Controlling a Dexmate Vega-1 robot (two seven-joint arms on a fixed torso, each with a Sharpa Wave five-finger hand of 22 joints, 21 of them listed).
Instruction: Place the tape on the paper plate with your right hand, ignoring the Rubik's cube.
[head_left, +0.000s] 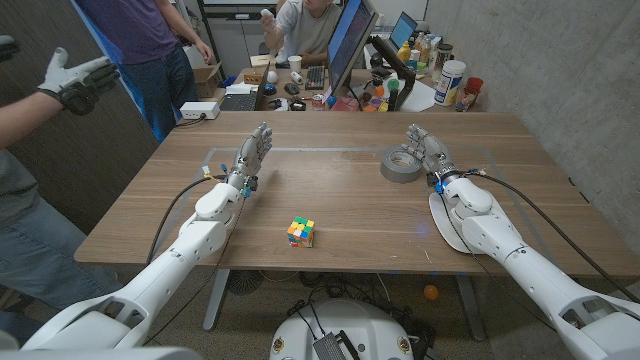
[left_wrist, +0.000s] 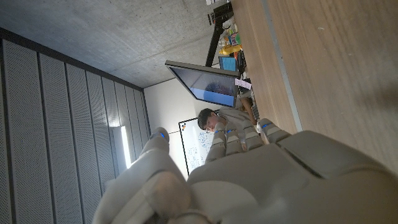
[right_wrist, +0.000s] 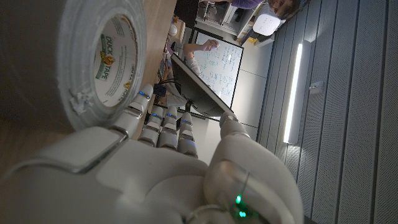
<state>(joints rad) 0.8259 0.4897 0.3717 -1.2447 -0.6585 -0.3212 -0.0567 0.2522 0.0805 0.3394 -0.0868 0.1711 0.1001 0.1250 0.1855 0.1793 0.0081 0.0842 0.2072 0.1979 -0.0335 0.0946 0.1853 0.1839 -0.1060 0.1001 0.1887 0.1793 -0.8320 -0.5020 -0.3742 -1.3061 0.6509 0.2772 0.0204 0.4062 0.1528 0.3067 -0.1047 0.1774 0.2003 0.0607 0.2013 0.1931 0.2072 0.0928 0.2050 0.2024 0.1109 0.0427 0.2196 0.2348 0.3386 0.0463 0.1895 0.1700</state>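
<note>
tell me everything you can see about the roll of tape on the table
The tape is a grey roll of duct tape with a wide open core, lying flat on the wooden table on the robot's right side. The right wrist view shows a white inner label with printed lettering and a rough, torn-looking loose end. The right hand is right beside it, fingers at its rim; whether they touch cannot be told. It is not on the paper plate, which lies nearer the robot under the right arm.
</note>
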